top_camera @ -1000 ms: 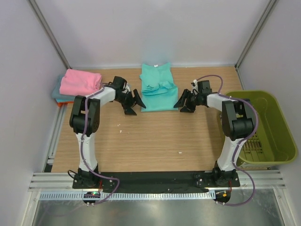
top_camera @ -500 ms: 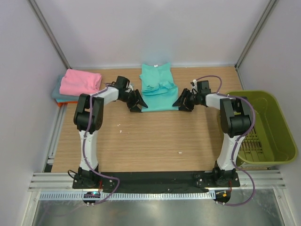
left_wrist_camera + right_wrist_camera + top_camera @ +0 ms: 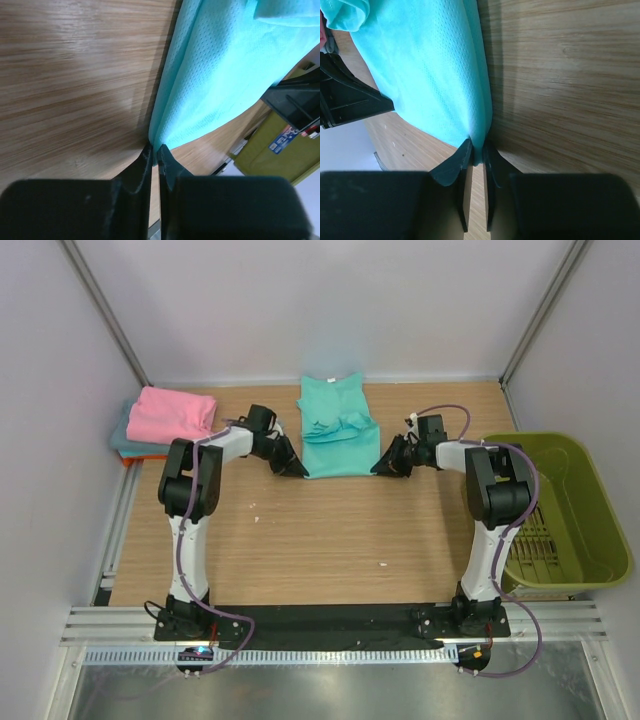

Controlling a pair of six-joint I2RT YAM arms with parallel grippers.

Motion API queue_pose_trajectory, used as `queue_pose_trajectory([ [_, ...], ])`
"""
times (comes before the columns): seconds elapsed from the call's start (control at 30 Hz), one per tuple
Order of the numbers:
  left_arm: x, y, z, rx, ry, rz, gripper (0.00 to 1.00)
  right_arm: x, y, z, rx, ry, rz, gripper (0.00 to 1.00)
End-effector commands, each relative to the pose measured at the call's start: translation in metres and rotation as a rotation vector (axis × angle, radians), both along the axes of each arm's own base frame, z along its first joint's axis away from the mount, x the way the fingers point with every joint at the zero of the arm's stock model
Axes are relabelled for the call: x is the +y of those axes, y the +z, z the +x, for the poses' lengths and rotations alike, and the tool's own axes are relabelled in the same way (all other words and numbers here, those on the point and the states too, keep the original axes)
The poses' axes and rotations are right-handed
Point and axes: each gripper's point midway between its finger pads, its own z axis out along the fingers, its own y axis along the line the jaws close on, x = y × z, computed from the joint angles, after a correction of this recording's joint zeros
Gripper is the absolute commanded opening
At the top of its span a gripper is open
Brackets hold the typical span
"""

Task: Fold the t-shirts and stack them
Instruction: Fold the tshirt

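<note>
A teal-green t-shirt (image 3: 336,428) lies partly folded at the back middle of the wooden table, collar toward the far wall. My left gripper (image 3: 297,470) is shut on its near left corner, and the cloth (image 3: 210,95) runs pinched between the two black fingers (image 3: 142,165). My right gripper (image 3: 382,468) is shut on the near right corner, the same teal t-shirt (image 3: 425,75) nipped at the tips of its fingers (image 3: 457,162). A folded pink t-shirt (image 3: 175,412) tops a stack at the back left, with teal and orange edges showing beneath it.
An olive-green plastic basket (image 3: 585,530) stands at the right edge of the table, close behind the right arm. Grey walls close in the back and sides. A metal rail (image 3: 330,625) runs along the near edge by the arm bases.
Both grippers slid inward to the teal-green t-shirt's near corners and closed on the cloth. The shirt itself has not visibly shifted.
</note>
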Motion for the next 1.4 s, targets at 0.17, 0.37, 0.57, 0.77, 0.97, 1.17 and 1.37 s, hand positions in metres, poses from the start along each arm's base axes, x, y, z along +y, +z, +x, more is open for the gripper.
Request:
queue_pose_trajectory([
  [0.17, -0.002, 0.028, 0.002, -0.082, -0.023, -0.02, 0.0, -0.002, 0.034, 0.006, -0.1, 0.037, -0.029, 0.05],
  [0.37, -0.005, 0.11, -0.006, -0.251, -0.054, -0.077, 0.0, -0.003, 0.104, -0.007, -0.214, 0.055, -0.011, 0.02],
  [0.57, 0.001, 0.142, -0.036, -0.305, -0.095, -0.062, 0.0, -0.001, 0.144, -0.04, -0.249, 0.049, 0.044, 0.02],
  [0.77, -0.007, 0.152, -0.068, -0.342, -0.147, -0.053, 0.0, -0.003, 0.146, -0.067, -0.239, 0.041, 0.055, 0.02],
  [0.97, 0.0, 0.138, -0.087, -0.311, -0.15, -0.022, 0.0, -0.003, 0.138, -0.079, -0.217, 0.042, 0.054, 0.02],
  [1.17, 0.005, 0.151, -0.064, -0.364, -0.117, 0.0, 0.0, 0.0, 0.149, -0.057, -0.249, 0.037, 0.068, 0.01],
  [1.37, 0.022, 0.151, 0.032, -0.452, -0.017, 0.036, 0.0, 0.013, 0.176, 0.04, -0.389, 0.051, 0.079, 0.01],
])
